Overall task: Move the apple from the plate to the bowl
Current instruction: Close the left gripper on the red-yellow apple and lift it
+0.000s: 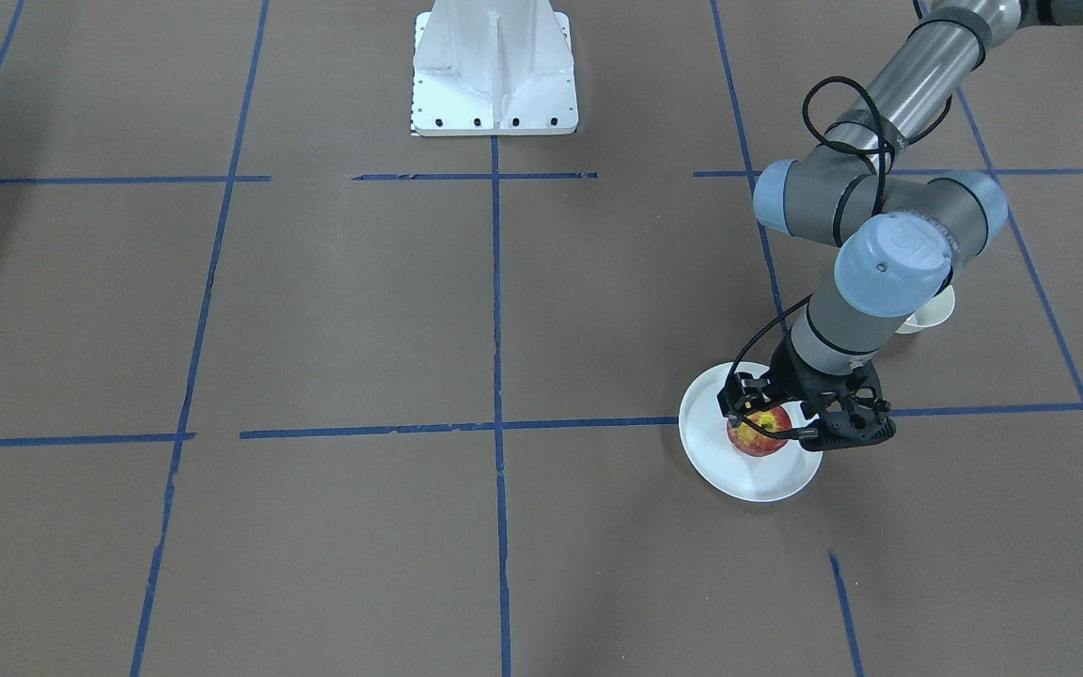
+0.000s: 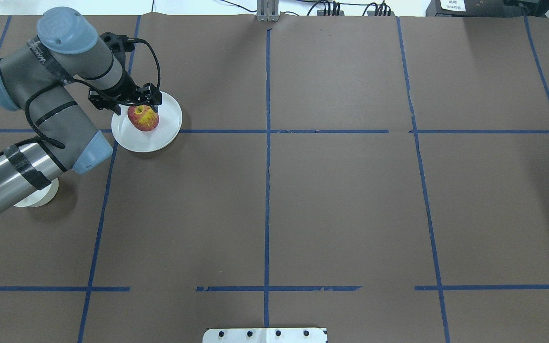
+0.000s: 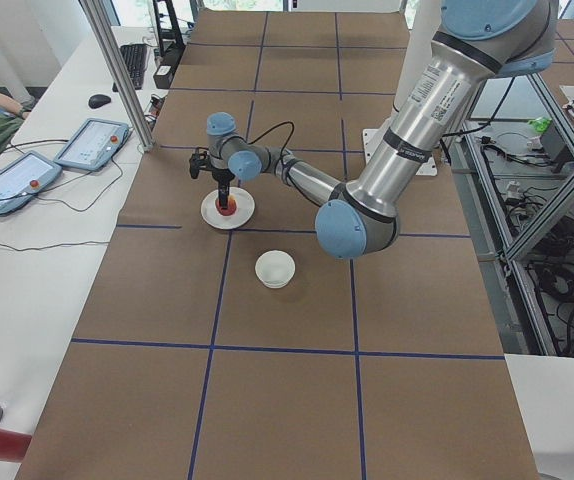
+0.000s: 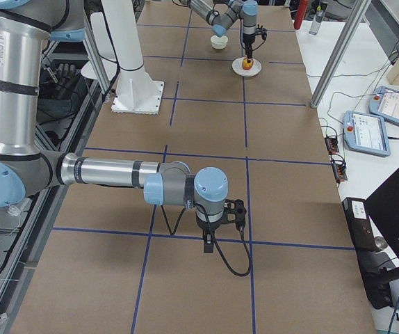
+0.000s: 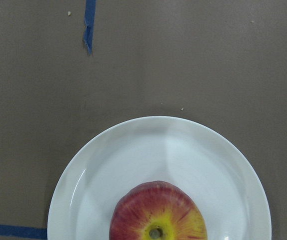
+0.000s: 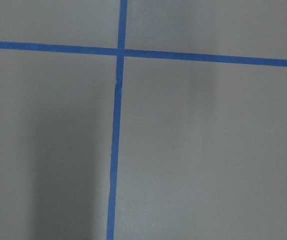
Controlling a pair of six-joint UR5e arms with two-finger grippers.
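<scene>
Brown paper-covered tabletop (image 2: 341, 200), marked into large squares by blue tape lines (image 2: 267, 190). White metal robot pedestal (image 1: 494, 66) bolted at the robot's edge.

Small red apple with a yellow patch round its stem hollow (image 1: 760, 432) sits on the flat round white plate (image 1: 739, 475), stem up, off-centre. The plate lies over a tape line on the robot's left side.

Left claw (image 1: 775, 420) points straight down over the apple, its black fingers apart on either side of the fruit. Cannot tell whether they touch it.

Small deep cream-white bowl (image 3: 275, 268) stands near the plate, toward the robot, clear of it. The left arm partly hides it from overhead.

Right claw (image 4: 217, 233) hangs some way above bare paper, well apart from the dishes. It shows only in the side view, so I cannot tell how its fingers stand.

Room: white bench along the far edge with two grey teach pendants (image 3: 92, 143), a keyboard (image 3: 135, 62) and a mouse (image 3: 99, 100). A slanted aluminium post (image 3: 117, 70) rises by it.
</scene>
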